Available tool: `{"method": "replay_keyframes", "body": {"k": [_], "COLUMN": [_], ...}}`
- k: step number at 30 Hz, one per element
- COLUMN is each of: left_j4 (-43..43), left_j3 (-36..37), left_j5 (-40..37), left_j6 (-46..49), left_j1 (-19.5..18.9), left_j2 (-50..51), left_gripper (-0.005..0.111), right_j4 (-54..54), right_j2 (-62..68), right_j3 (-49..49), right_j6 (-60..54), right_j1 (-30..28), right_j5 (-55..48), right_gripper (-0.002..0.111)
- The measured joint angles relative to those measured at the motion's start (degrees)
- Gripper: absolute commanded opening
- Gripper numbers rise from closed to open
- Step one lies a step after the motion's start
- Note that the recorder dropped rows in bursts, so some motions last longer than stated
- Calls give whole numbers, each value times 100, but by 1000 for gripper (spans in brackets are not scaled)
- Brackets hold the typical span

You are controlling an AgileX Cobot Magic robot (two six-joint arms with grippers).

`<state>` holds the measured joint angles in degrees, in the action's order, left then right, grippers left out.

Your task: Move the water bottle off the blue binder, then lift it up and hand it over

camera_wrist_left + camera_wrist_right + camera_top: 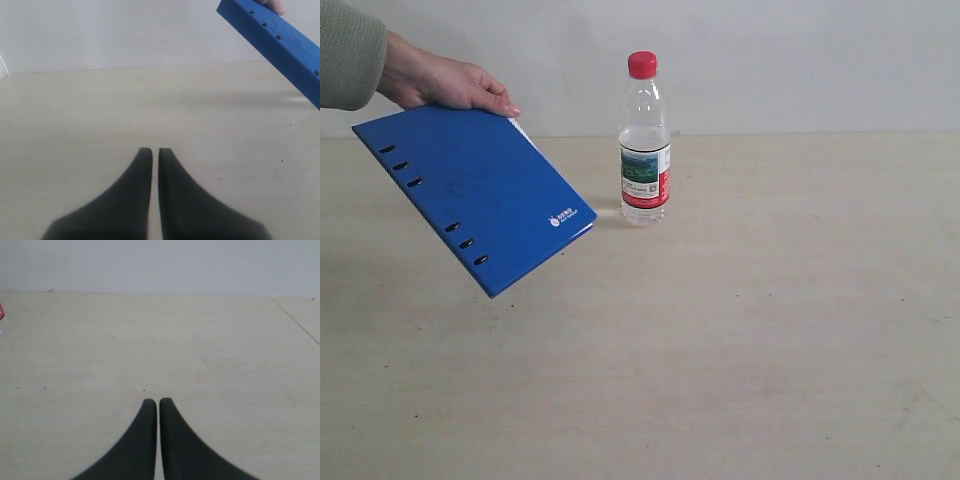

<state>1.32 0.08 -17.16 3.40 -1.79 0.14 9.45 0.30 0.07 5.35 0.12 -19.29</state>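
Risk: the blue binder (470, 190), tilted in a hand (445, 85), could swing into the upright water bottle (644, 150) beside it and topple it. My left pincer (155, 150) and right pincer (158, 401) are both closed, empty.

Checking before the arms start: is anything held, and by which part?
A person's hand holds the flat bright blue binder by its upper edge; left pincer and right pincer are shut, empty.
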Motion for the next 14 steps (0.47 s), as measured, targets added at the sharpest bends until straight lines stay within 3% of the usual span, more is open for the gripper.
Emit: {"method": "replay_keyframes", "body": {"k": [14], "left_j4": [0], "left_j3": [0], "left_j5": [0], "left_j6": [0], "left_j1": [0], "left_j2": [0], "left_gripper": [4], "right_j4": [-35], "right_j2": [0], "right_j3": [0], "right_j6": [0], "right_j1": [0], "right_j5": [-11], "right_gripper": [0]}}
